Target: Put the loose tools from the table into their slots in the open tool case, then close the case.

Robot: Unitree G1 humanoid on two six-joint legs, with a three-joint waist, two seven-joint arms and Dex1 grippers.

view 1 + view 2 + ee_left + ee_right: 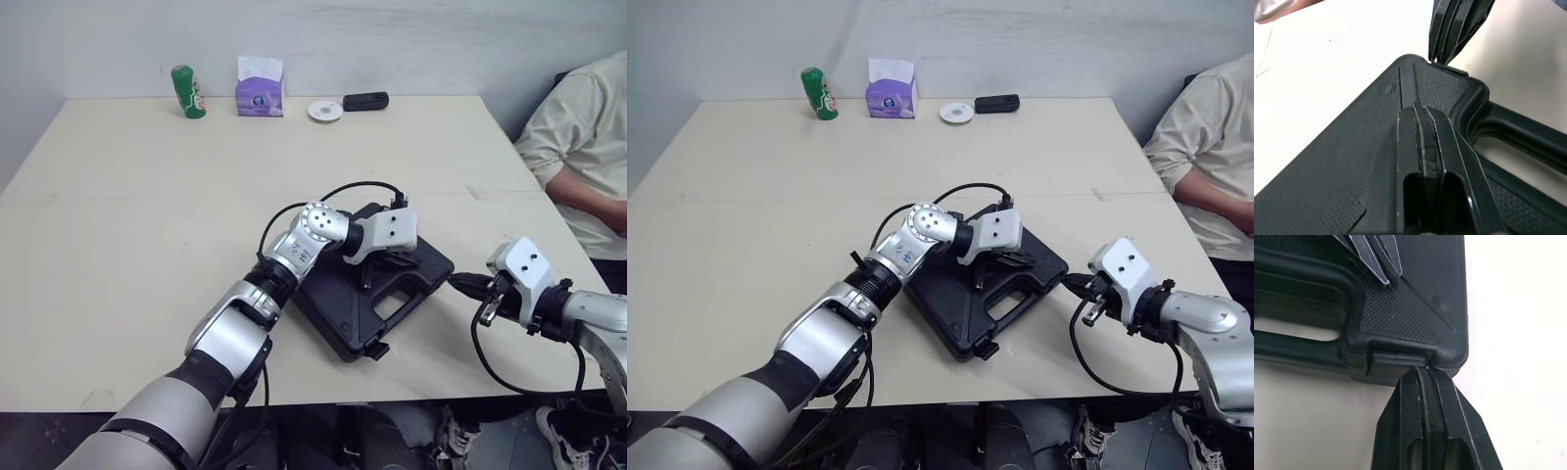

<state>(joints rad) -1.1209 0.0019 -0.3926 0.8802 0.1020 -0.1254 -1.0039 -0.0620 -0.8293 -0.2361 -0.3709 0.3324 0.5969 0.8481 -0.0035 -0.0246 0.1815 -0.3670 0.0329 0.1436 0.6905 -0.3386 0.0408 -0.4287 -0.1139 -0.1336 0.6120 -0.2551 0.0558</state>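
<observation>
The black tool case (328, 305) lies closed on the table's near right part, handle (397, 304) toward the front edge. My left gripper (384, 262) is shut, and its tips (1422, 111) press down on the textured lid (1347, 166). My right gripper (459, 283) is shut as well. Its tips (1422, 373) touch the latch (1396, 360) at the case's right corner. The right wrist view also catches the left gripper (1387, 278) on the lid.
A green can (188, 91), a purple tissue pack (260, 86), a small white disc (325, 111) and a black pouch (365, 101) line the table's far edge. A seated person (578, 147) is at the right side. The table's front edge (421, 394) runs close in front of the case.
</observation>
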